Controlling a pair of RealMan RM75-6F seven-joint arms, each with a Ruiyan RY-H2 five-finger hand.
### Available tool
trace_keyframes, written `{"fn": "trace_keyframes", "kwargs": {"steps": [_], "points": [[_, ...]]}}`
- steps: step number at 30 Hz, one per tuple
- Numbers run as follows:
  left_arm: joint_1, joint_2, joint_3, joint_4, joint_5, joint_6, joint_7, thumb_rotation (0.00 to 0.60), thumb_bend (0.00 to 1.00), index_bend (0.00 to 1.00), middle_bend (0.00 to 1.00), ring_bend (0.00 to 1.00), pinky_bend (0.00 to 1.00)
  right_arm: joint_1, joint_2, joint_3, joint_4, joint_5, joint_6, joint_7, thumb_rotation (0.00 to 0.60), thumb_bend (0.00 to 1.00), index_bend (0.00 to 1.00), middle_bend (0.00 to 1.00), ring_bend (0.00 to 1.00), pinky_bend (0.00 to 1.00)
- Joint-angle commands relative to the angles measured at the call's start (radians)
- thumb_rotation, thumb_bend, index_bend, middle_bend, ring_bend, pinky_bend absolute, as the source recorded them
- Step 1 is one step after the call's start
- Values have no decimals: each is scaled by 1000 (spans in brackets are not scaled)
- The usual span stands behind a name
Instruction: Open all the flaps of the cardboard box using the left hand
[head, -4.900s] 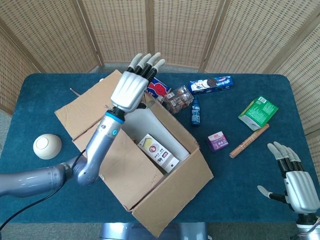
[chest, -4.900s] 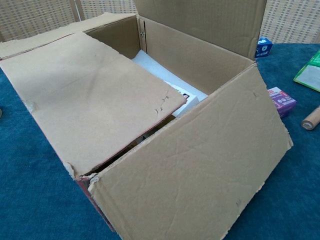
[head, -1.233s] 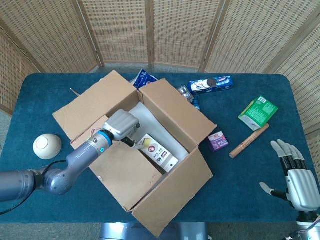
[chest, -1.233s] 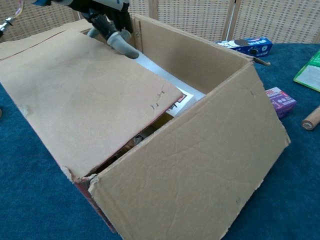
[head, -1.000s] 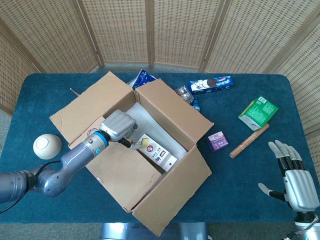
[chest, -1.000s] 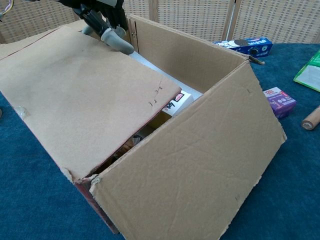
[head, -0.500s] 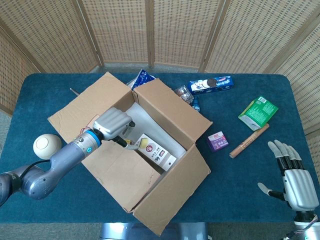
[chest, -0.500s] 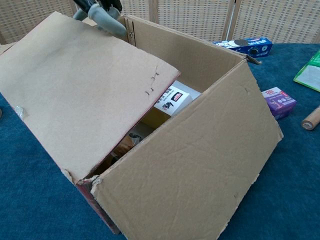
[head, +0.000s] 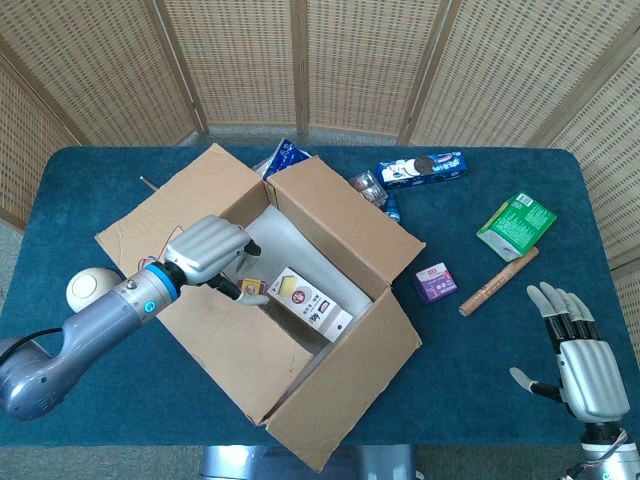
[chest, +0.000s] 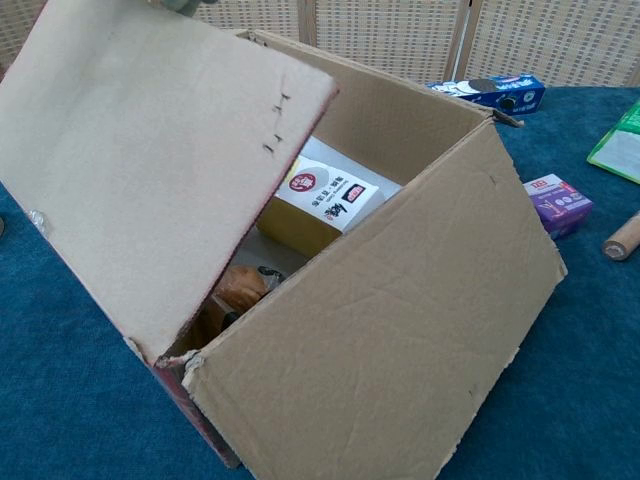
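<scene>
In the head view, the cardboard box (head: 300, 300) is seen on the table (head: 500, 380), long axis running diagonally from upper left to lower right. The left hand (head: 210, 255) is curled on the near-left flap (head: 235, 345); the right hand (head: 580, 375) is spread, holding nothing. In the chest view, that flap (chest: 150, 170) is tilted steeply upward.

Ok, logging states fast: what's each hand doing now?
Left hand: gripping the box flap, lifting it.
Right hand: open, holding nothing.

One cardboard box (head: 290, 290), two hands: left hand (head: 205, 252), right hand (head: 577, 372).
</scene>
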Motion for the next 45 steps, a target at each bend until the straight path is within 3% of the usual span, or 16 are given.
{"fn": "trace_keyframes", "kwargs": {"steps": [1,21,29,36,45], "points": [[41,45,-33,-28,50,-27,-66,287,0,656,602,454,645,1,-1,0,-1,0,-1,-5,600,0,0,0,0,0],[234,237,-137,-93,333,-67,-386,283,0,656,603,456,639,-7,-14,-10,-9,-26,12,-45,600,0,0,0,0,0],[294,302,-173,-114,473,-104,-590,290,0,656,601,455,635,-8,-16,-11,-10,-35,16,-53,600,0,0,0,0,0],[337,336,-170,-98,606,-68,-671,284,0,656,607,462,635,-10,-19,-13,-15,-41,20,-62,600,0,0,0,0,0],[397,406,-129,-97,782,14,-789,284,0,661,610,464,635,-15,-21,-13,-20,-47,28,-71,600,0,0,0,0,0]]}}
